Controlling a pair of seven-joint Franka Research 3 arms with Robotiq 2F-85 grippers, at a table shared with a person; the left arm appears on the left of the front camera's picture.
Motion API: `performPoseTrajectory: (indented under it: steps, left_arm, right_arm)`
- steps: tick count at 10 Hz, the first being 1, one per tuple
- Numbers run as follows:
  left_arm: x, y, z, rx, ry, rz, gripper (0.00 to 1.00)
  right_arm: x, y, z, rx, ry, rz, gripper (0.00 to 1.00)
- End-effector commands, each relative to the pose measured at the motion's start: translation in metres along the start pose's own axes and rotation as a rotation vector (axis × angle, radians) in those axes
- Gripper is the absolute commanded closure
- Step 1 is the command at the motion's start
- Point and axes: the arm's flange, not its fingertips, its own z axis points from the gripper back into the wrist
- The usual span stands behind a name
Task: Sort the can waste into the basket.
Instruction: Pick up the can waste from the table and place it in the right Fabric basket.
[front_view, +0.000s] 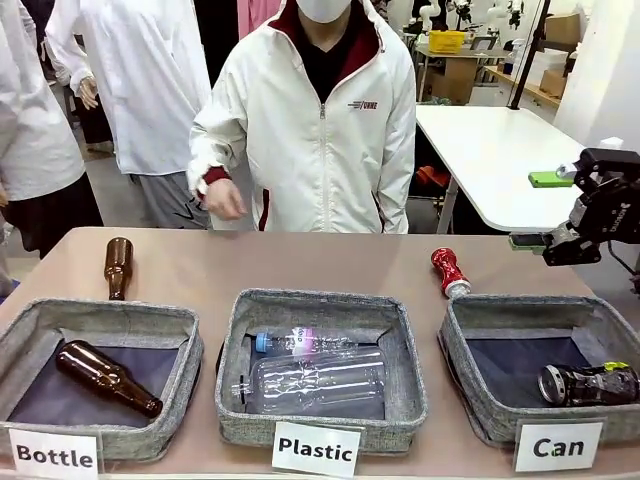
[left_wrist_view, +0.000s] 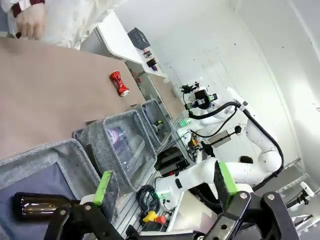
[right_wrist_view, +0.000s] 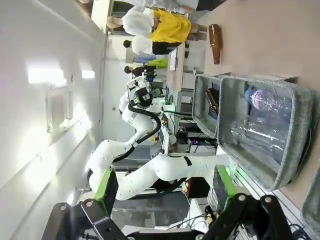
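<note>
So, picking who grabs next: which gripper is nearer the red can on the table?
Right. The right gripper hangs above and right of the red can; the left gripper is by the Bottle basket, far to the can's left.

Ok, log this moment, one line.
black can: in basket | red can: on table | left tool: open | right tool: open

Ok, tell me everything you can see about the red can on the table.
The red can is shiny red metal, crushed in at the waist, with a silver end toward the robot. It lies on its side on the brown table, just beyond the far left corner of the Can basket, outside it. Only the table touches it.
</note>
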Motion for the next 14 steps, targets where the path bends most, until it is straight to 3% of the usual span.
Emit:
performPoseTrajectory:
  steps: [1, 12, 13, 14]
  left_arm:
    - [0.004, -0.012, -0.006, -0.009, -0.004, -0.031, 0.00]
    - [0.004, -0.012, -0.006, -0.009, -0.004, -0.031, 0.00]
    - [0.004, -0.012, -0.006, -0.009, -0.004, -0.031, 0.00]
    - [0.003, -0.009, -0.005, 0.005, 0.007, -0.025, 0.00]
  right_arm:
    - [-0.004, 0.004, -0.004, 0.024, 0.031, 0.003, 0.00]
    - [-0.003, 0.002, -0.003, 0.018, 0.026, 0.000, 0.00]
    - [-0.013, 0.016, -0.022, -0.339, 0.073, -0.113, 0.00]
    - [-0.005, 0.035, -0.050, -0.626, 0.057, -0.164, 0.00]
